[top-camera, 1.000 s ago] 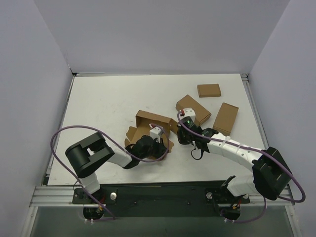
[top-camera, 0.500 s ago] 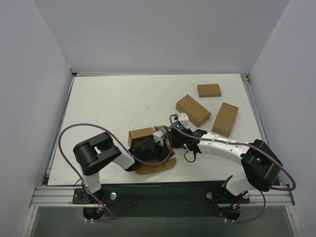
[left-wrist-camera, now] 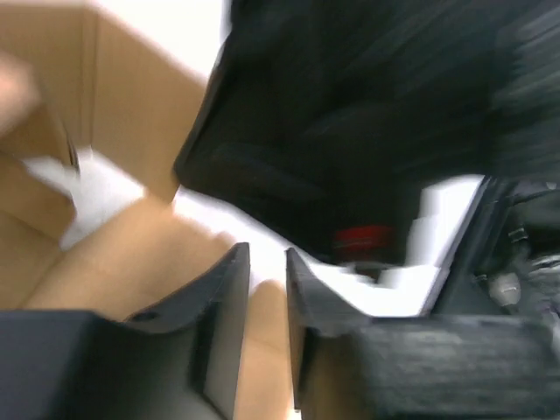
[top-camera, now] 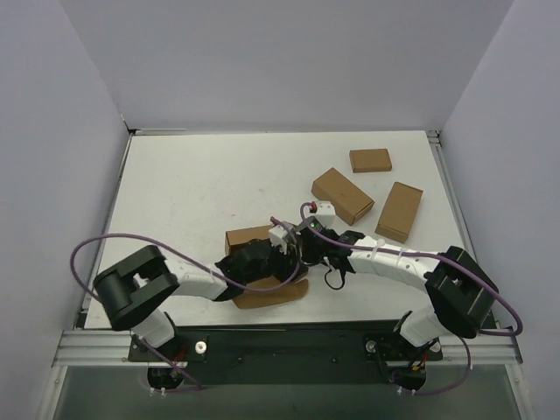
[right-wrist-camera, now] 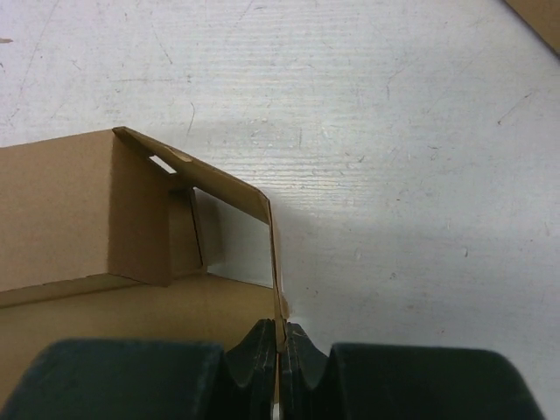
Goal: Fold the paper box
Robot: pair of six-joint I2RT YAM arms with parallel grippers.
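Note:
The paper box (top-camera: 248,238) is a brown cardboard blank, partly folded into a low box with a flat panel (top-camera: 273,294) lying toward the near edge. In the right wrist view its body (right-wrist-camera: 79,210) sits at the left, and a thin side flap (right-wrist-camera: 273,254) stands on edge. My right gripper (right-wrist-camera: 279,343) is shut on that flap's edge, at the box's right end (top-camera: 304,244). My left gripper (top-camera: 276,260) hovers over the box's near side. In its blurred wrist view the jaws (left-wrist-camera: 267,271) stand slightly apart, with cardboard (left-wrist-camera: 131,254) behind the gap.
Three small closed brown boxes lie at the back right: one (top-camera: 342,194) close behind my right wrist, one (top-camera: 370,160) farther back, one (top-camera: 400,211) to the right. White walls enclose the table on three sides.
The box's open walls are still only partly folded. My right gripper moved left onto its side flap. My left arm swung outward and its jaws parted a little.

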